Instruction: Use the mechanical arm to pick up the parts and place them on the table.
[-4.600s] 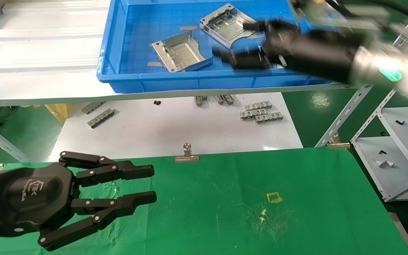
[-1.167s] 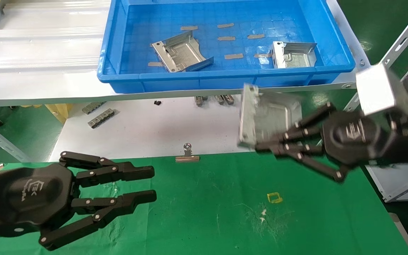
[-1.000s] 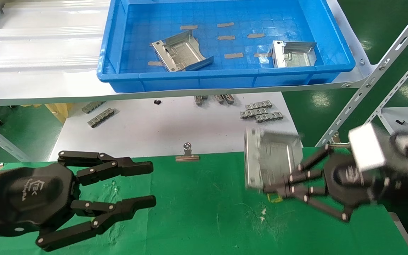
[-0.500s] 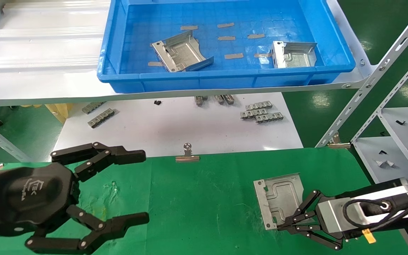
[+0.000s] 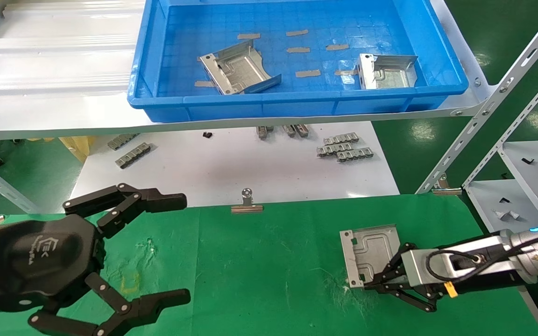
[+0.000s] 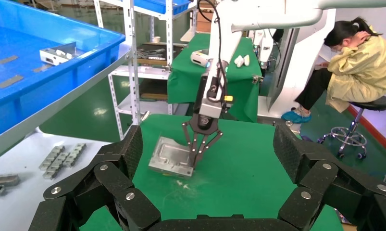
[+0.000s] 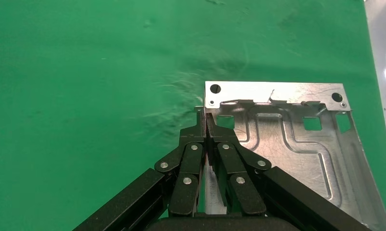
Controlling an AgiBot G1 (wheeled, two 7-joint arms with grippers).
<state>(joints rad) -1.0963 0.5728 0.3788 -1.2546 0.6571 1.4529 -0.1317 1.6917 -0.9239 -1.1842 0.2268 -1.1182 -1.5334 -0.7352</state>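
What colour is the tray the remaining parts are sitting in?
Blue, a plain blue plastic tray holding two silver parts; it shows best in the head view.

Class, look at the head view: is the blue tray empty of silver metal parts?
No. Two silver parts lie inside the blue tray, one toward its left and one toward its right.

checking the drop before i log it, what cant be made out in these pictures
- Whether the part lies fully flat on the table: in the head view the right gripper covers its near edge.
- The part's near corner in the right wrist view: the fingers hide it.
- The right-hand part in the blue tray: the tray's front wall cuts off its lower edge.
- The left gripper: its wrist is cut off by the head view's edge.
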